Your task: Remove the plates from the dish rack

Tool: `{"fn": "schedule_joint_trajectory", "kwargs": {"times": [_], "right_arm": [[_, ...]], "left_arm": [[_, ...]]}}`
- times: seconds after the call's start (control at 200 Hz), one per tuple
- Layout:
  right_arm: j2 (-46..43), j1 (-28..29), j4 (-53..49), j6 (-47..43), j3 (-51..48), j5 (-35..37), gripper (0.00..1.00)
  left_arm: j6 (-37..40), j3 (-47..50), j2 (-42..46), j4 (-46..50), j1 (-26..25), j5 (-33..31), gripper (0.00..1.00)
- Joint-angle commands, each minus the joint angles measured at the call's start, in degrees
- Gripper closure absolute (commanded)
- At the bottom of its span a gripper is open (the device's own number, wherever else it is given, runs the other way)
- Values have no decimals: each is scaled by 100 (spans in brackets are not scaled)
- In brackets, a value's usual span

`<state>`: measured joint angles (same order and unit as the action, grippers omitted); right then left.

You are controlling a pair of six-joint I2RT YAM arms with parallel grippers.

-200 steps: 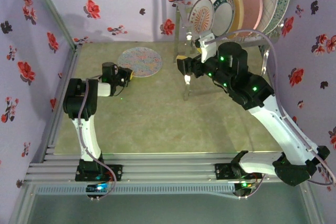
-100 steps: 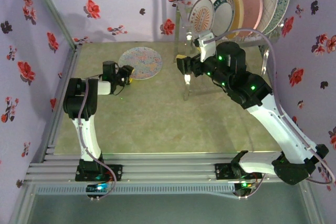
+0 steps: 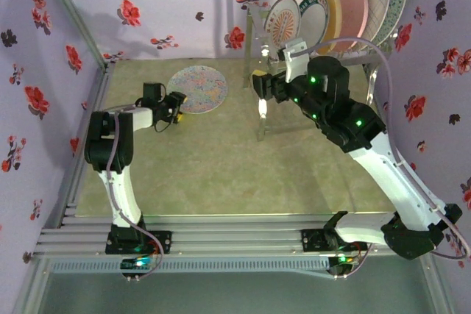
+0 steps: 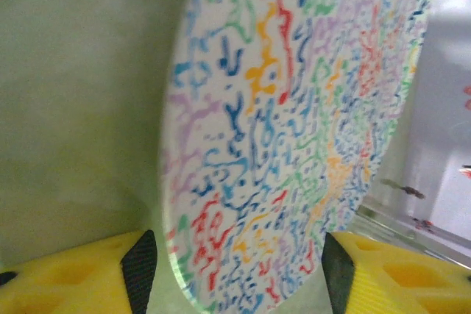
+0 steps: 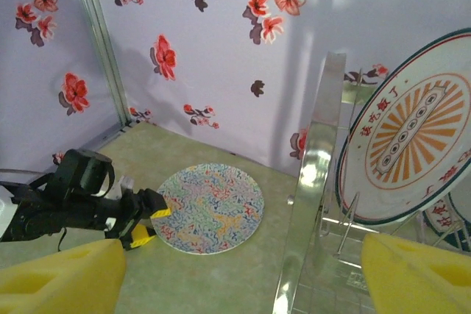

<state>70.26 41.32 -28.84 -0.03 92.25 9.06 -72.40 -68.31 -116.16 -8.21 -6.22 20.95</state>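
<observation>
One speckled plate [image 3: 196, 87] lies flat on the table [image 3: 221, 159] at 11 o'clock, left claw [image 3: 179, 106] open astride its rim; right claw [image 3: 259, 93], open and empty, points left of the upright plates [image 3: 335, 9] in the dish rack [image 5: 318, 159] at 1 o'clock, probably to grab one.

Lab test cell: floral-papered walls [image 3: 147, 5], aluminium frame rails [image 3: 221, 239].

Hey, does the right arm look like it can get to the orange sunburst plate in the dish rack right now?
Probably yes. The open right hand points left of the orange sunburst plate, frontmost in the dish rack, with nothing between them; the rack's upright post stands just beside that path.
</observation>
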Motion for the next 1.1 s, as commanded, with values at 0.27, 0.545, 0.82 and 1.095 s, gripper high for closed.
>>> {"fn": "schedule_joint_trajectory", "kwargs": {"times": [0.27, 0.545, 0.82, 1.095], "right_arm": [[-245, -29, -179, -154, 689, 162, 16], [-443, -259, -109, -1150, 1400, 2764, 19], [-172, -2469, -962, -330, 2268, 2839, 20], [477, -4368, -827, 759, 2809, 816, 20]], "left_arm": [[338, -55, 1111, 1940, -45, -635, 31], [693, -479, 2498, 2939, -713, -1557, 30], [1423, -923, 3629, 3300, -1850, -2294, 30], [2338, -1460, 4025, 3228, -2703, -2127, 29]]}}
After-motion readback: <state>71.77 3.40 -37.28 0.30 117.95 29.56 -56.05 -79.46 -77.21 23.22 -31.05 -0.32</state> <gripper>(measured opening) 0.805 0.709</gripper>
